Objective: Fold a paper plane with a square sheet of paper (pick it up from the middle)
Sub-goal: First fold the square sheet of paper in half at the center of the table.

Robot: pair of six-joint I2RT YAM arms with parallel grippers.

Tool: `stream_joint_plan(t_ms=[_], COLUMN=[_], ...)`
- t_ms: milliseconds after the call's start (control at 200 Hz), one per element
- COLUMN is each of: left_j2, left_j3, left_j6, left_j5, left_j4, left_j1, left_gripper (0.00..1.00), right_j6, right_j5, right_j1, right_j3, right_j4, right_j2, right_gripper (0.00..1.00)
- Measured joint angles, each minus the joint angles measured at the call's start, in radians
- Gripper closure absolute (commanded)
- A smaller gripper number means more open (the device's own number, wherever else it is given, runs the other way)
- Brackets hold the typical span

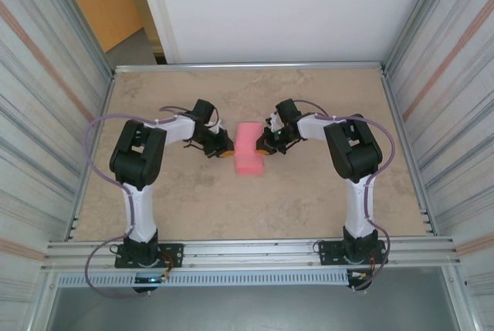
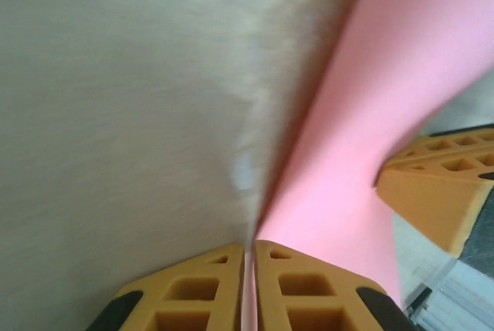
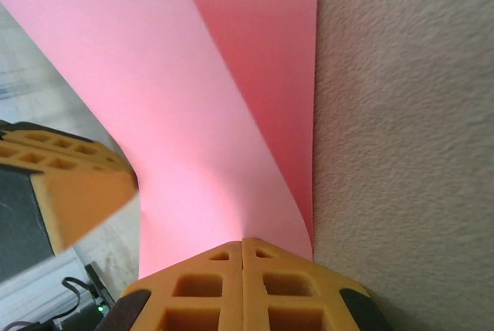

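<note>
Pinch, right side only. Your left gripper point(image 2: 249, 250) has its jaws slightly apart with nothing caught between the tips. Your right gripper point(image 3: 242, 244) is closed, and the sheet rises straight out of its tips. Only the right holds the side edges, brought together.

From the left tips the paper sweeps up and off to the right in a bowed wall. From the right tips it curves up and off to the left. From above it reads as a narrow pink strip lying between the two grippers, and they stand near each other, facing, low over the table point(image 3: 401, 115).

Judged step: holding the folded-over sheet with the right while the left moves to press the centre fold.

- Hold the right pinch firm; the sheet is thin and will slip from a loose grip.
- Press the fold evenly, so the edges stay square and not skewed.
- Watch the bow: let it belly down toward the table, not buckle sideways.
- Check the corners line up before you flatten anything. Whether they match now cannot be told.
- The right hand lets go only once the fold is pressed.
</note>
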Motion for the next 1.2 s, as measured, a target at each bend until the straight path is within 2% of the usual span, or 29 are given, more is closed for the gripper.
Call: stream_joint_plan(t_ms=[115,271,461,646,1037,1203], left_j2=[-0.047,-0.08,0.016,0.094,0.127,0.109], left_j3=[-0.01,0.004,0.096,0.134,0.095,0.066], left_j6=[-0.002,-0.023,-0.051,-0.058,-0.064,-0.047], left_j5=[-0.001,0.027,0.062,0.068,0.109,0.128], left_j4=[0.009,0.077,0.111,0.116,0.173,0.171], left_j1=[0.011,-0.035,-0.09,-0.096,-0.054,0.0], left_gripper=[0.87,0.86,0.86,0.86,0.87,0.87], right_j6=[0.0,0.0,0.0,0.0,-0.007,-0.008], right_j5=[0.0,-0.001,-0.003,-0.003,-0.007,-0.007], right_j1=[0.0,0.0,-0.001,-0.001,-0.003,-0.003], right_j3=[0.0,0.0,0.001,0.001,0.0,0.0], right_j4=[0.0,0.0,-0.001,0.0,0.0,-0.001], right_j2=[0.0,0.0,0.001,0.001,0.003,0.003], right_gripper=[0.95,0.95,0.95,0.95,0.95,0.95])
